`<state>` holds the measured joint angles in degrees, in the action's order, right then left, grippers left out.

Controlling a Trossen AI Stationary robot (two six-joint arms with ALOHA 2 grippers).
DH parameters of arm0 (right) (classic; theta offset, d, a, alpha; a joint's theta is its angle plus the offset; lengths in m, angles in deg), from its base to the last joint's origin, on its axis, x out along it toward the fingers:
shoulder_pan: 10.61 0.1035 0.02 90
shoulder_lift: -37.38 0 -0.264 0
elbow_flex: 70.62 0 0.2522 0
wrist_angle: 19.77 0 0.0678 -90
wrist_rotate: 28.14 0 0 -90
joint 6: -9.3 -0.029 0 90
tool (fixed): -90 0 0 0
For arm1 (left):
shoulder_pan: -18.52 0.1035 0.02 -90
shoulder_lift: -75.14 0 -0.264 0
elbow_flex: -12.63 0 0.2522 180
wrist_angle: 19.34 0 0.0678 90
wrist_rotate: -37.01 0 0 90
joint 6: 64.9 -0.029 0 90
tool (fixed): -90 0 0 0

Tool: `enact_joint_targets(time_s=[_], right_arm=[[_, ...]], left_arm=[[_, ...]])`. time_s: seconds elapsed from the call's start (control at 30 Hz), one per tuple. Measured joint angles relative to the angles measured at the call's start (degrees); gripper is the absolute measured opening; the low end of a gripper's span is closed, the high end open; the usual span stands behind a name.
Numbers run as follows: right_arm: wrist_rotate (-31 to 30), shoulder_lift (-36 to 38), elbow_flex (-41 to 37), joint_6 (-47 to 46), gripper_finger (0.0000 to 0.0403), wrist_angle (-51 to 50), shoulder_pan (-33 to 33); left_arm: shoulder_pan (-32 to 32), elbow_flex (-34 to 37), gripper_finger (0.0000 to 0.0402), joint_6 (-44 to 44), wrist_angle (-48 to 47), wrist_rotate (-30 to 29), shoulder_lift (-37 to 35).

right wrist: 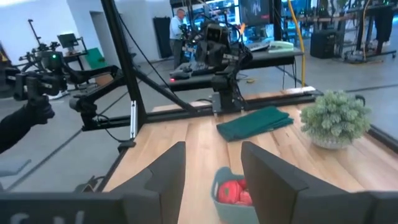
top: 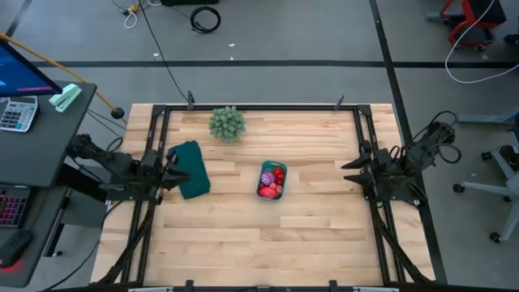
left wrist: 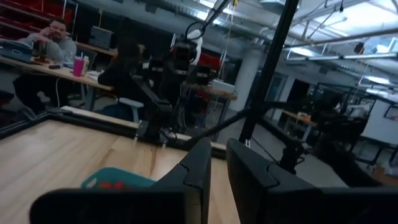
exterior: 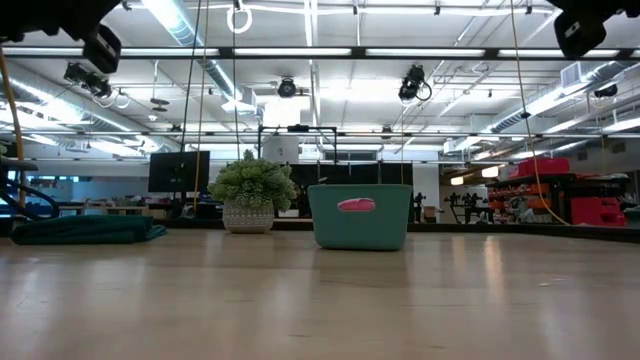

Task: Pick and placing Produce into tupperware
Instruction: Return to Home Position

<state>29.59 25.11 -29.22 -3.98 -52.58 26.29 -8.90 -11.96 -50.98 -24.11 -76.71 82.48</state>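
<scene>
My left gripper (left wrist: pixel 219 148) hangs at the table's left edge, fingers drawn nearly together and empty, beside a dark green folded cloth (top: pixel 191 169). A spiky pale-green potted plant (top: pixel 227 123) stands behind. At centre, the teal plastic tub (exterior: pixel 360 225) holds the red and pink toy produce (top: pixel 272 182). My right gripper (right wrist: pixel 213 149) waits at the right edge, fingers partly open.

Both arms sit folded at the side edges of the table (top: pixel 243 235), facing each other across it. The left arm (top: pixel 113 166) is held up, its left gripper (top: pixel 177 173) pointing inward, fingers (left wrist: pixel 249 180) close together with only a thin gap and nothing between them. The right arm (top: pixel 413 158) mirrors it, its right gripper (top: pixel 350 172) pointing inward with fingers (right wrist: pixel 267 174) partly open and empty
</scene>
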Motion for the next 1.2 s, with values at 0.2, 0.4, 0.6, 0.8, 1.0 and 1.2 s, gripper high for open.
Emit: enact_joint_targets(time_s=[0.2,0.4,0.6,0.8,1.0,1.2], right_arm=[[0.0,3.0,0.0,-2.7,0.0165,-4.3,0.0],[-0.2,3.1,-0.2,-2.1,0.0165,-4.2,0.0],[-0.4,3.3,-4.4,-1.7,0.0164,-1.6,0.0],[-0.4,3.3,-8.8,-1.7,0.0164,3.2,0.0],[-0.4,3.4,-13.6,-1.4,0.0164,8.8,0.0],[-0.5,3.4,-19.9,-1.6,0.0164,15.7,0.0]], left_arm=[[0.0,0.0,0.0064,-1.4,-2.3,0.0,-6.0],[0.0,0.0,0.0064,-1.1,-4.6,-0.1,-7.1],[0.0,0.0,0.0056,0.7,-6.3,-1.9,-7.0],[0.0,0.9,0.006,0.0,-5.0,-2.0,-7.0],[0.0,8.8,0.0066,-1.1,3.5,-2.0,-7.1],[0.0,10.2,0.006,-0.8,5.2,-2.1,-6.7]])
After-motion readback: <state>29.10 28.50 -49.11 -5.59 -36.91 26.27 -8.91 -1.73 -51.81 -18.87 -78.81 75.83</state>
